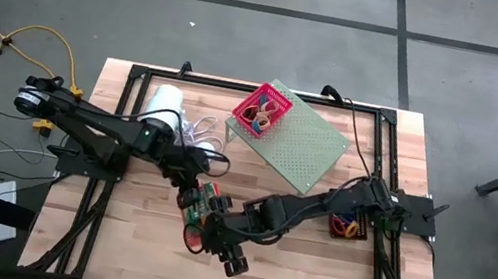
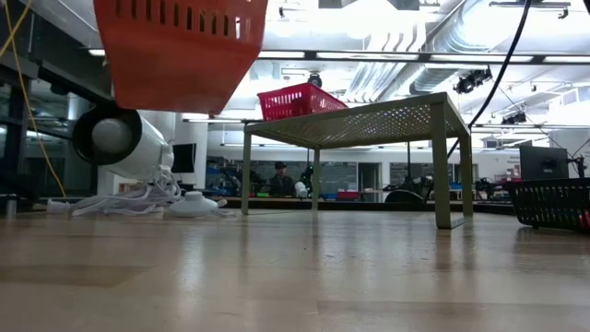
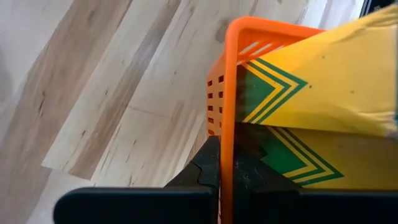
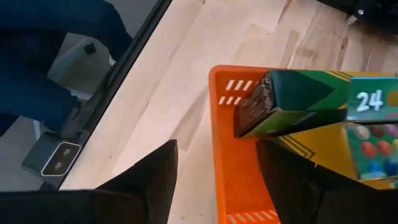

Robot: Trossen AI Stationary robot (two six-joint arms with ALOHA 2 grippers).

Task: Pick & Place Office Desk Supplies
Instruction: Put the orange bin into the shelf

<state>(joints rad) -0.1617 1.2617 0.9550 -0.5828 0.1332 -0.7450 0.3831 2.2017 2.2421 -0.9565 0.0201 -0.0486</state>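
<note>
Pale wooden planks make up the table, framed by black metal rails, with grey floor all round. Toward its far side stands the pale green perforated shelf, and on one corner of it sits the pink mesh basket with small loops inside. Beside the shelf lies the white cylinder, its cord coiled on the wood.

Near the table's front middle, the red mesh basket hangs clear of the wood; the low view shows it lifted well above the surface. The left gripper is clamped tight on the basket's rim, one finger on each side of the wall. Inside the basket lie two green-and-yellow boxes, one stacked against the other, one marked 24.

The right gripper hovers at the basket's other side with its fingers spread wide, straddling the orange-red wall without pinching it. Its arm stretches across the table from the right edge, passing the black mesh basket, which rests there holding a few colourful bits.
</note>
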